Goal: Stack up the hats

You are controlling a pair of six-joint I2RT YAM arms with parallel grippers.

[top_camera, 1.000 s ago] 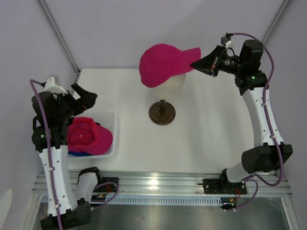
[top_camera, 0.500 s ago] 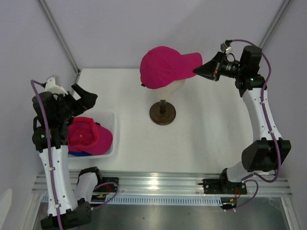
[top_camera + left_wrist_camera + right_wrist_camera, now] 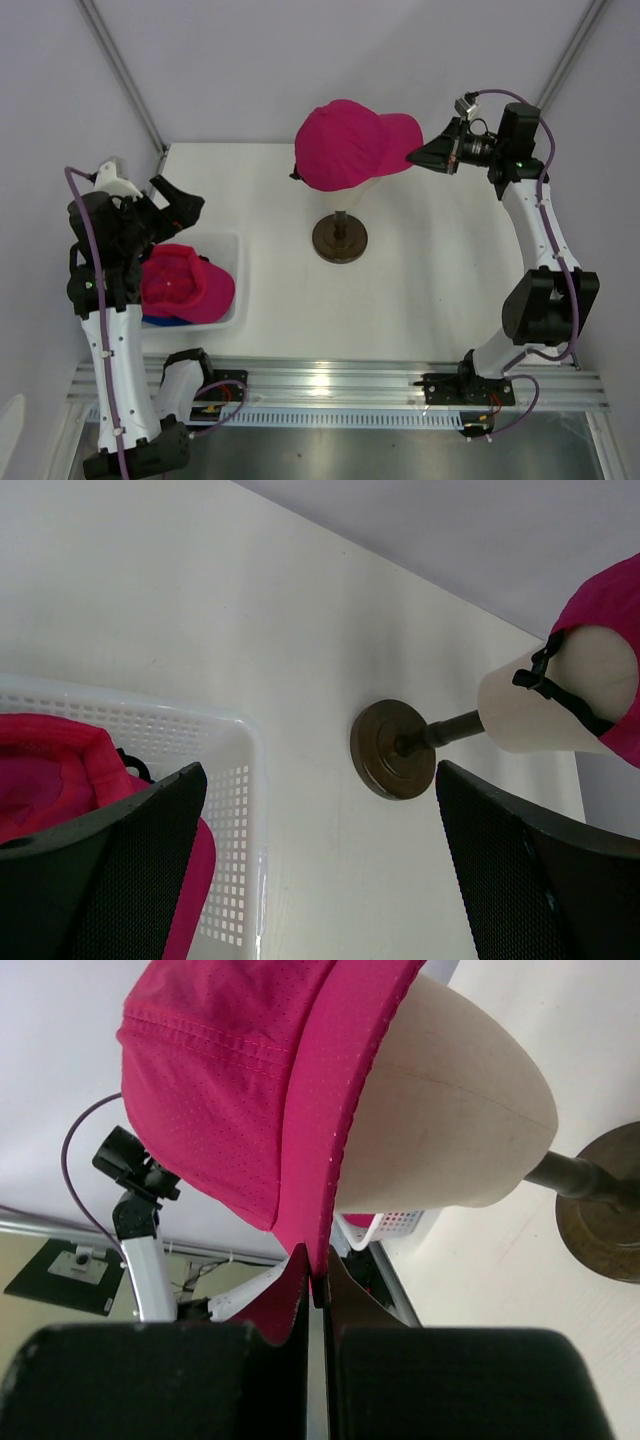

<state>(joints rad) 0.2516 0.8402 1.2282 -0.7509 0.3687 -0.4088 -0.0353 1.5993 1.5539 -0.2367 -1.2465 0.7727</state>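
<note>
My right gripper [image 3: 413, 158] clamps the brim of the pink cap [image 3: 345, 143], upper centre; my left gripper [image 3: 181, 201] gapes idle. Dragging sideways could snag the head [image 3: 440, 1130] and tip its stand [image 3: 339, 238].

Stand base [image 3: 339, 238] blocks table [image 3: 440, 290] centre toward far edge; mannequin head [image 3: 440, 1110] with magenta cap [image 3: 345, 143] overhangs it. Basket [image 3: 236, 280] fills near-left corner, left gripper [image 3: 178, 200] hanging over it. Right edge and near-right corner open. Far-left corner probably open, partly hidden.
</note>
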